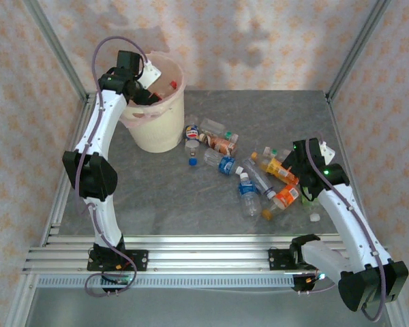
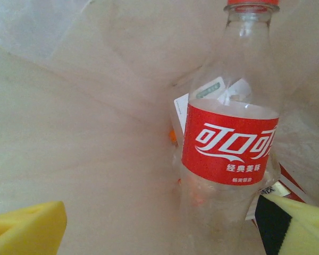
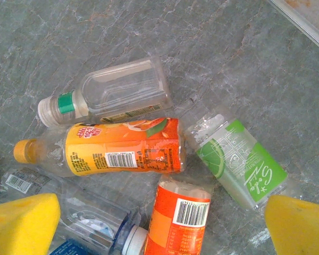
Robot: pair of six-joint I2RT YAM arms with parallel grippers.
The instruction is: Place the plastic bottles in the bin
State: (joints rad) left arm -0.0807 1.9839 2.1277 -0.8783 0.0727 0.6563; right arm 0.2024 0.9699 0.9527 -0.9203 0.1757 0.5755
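The cream bin (image 1: 157,133) stands at the back left, and my left gripper (image 1: 150,95) reaches down into its mouth. Inside, against the thin bag lining (image 2: 95,133), stands a clear bottle with a red label (image 2: 231,143). My left gripper (image 2: 162,236) is open: the bottle lies near the right pad and well clear of the left pad (image 2: 26,231). Several plastic bottles (image 1: 248,191) lie scattered on the table's middle and right. My right gripper (image 1: 296,165) hovers open above them. Below it (image 3: 162,228) lie an orange barcode bottle (image 3: 181,223) and a yellow-orange bottle (image 3: 122,154).
A lime-label bottle (image 3: 242,164), a clear green-banded bottle (image 3: 122,90) and a blue-label bottle (image 3: 90,223) crowd round the right gripper. A white cap (image 1: 315,217) and a blue cap (image 1: 192,162) sit on bottles on the grey tabletop (image 1: 157,204). Frame posts (image 1: 351,51) edge the table.
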